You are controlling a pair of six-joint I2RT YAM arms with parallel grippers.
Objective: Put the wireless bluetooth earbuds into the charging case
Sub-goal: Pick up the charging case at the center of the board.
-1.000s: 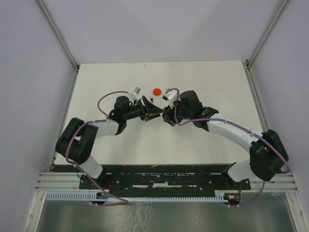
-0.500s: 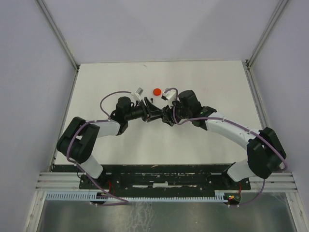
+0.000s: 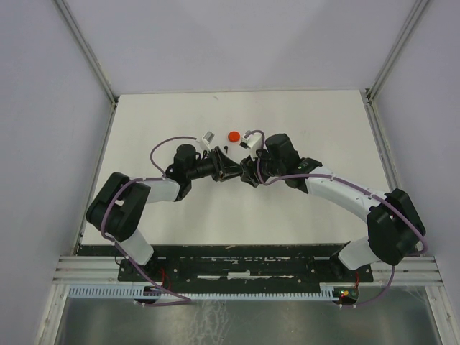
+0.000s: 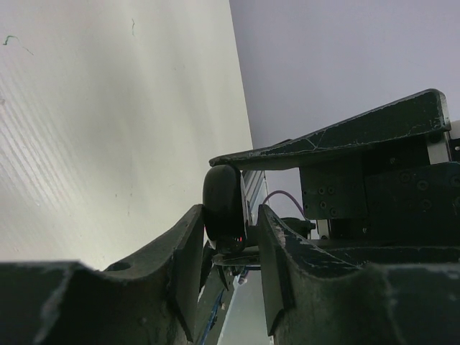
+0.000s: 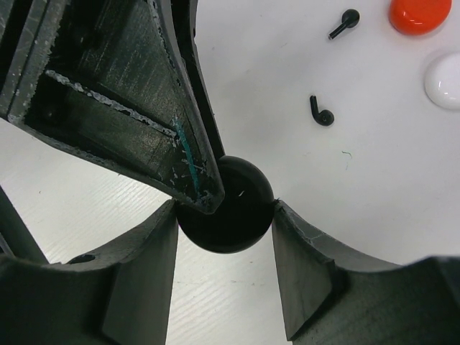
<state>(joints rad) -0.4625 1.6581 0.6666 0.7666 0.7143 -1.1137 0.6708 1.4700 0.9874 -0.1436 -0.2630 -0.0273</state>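
A round black charging case (image 5: 226,205) is clamped by its rim between the fingers of my right gripper (image 5: 225,237), well above the table. My left gripper (image 4: 228,237) meets it from the other side. Its jaws straddle the case (image 4: 224,205) edge-on: one finger (image 5: 188,154) lies on the case's top face, and a thin gap shows at the other. Two tiny black earbuds (image 5: 343,23) (image 5: 321,113) lie loose on the table beyond the case. In the top view both grippers meet at the table's middle (image 3: 233,171).
A red round case (image 5: 419,13) and a white round case (image 5: 445,80) lie just past the earbuds. The red case also shows in the top view (image 3: 233,136). White walls and metal posts surround the white table (image 3: 323,115).
My left gripper has moved right towards the right gripper and its jaws have narrowed from a wide V to close around the black case. The right arm has barely moved.
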